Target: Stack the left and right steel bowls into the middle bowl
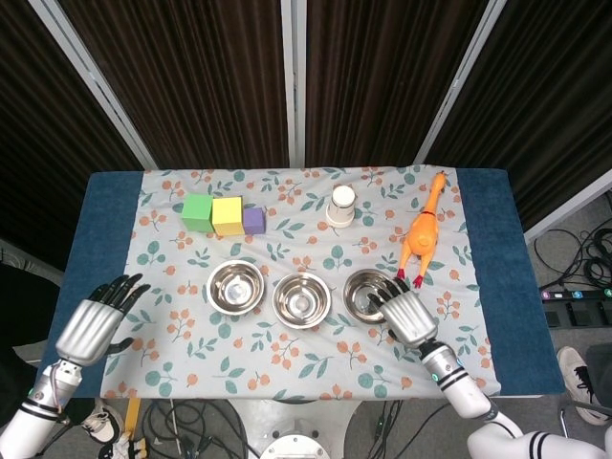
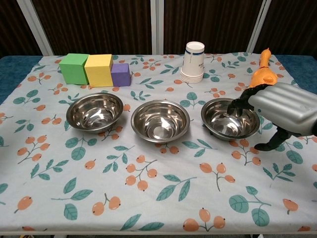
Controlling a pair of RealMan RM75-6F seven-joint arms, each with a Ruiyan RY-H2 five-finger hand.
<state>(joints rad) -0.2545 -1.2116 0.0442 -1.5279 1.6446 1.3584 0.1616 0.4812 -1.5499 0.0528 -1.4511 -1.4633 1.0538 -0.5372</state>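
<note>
Three steel bowls stand in a row on the floral cloth: the left bowl (image 1: 235, 287) (image 2: 94, 111), the middle bowl (image 1: 302, 299) (image 2: 160, 120) and the right bowl (image 1: 369, 293) (image 2: 229, 118). My right hand (image 1: 405, 314) (image 2: 283, 108) hovers over the right bowl's right rim, fingers spread and reaching into the bowl, the thumb hanging outside; it holds nothing. At the table's left front edge, well clear of the left bowl, my left hand (image 1: 96, 325) is open, and only the head view shows it.
Green, yellow and purple blocks (image 1: 223, 214) (image 2: 98, 69) sit behind the left bowl. A stack of paper cups (image 1: 341, 206) (image 2: 194, 62) stands behind the middle bowl. An orange rubber chicken (image 1: 423, 235) (image 2: 262, 74) lies just behind my right hand.
</note>
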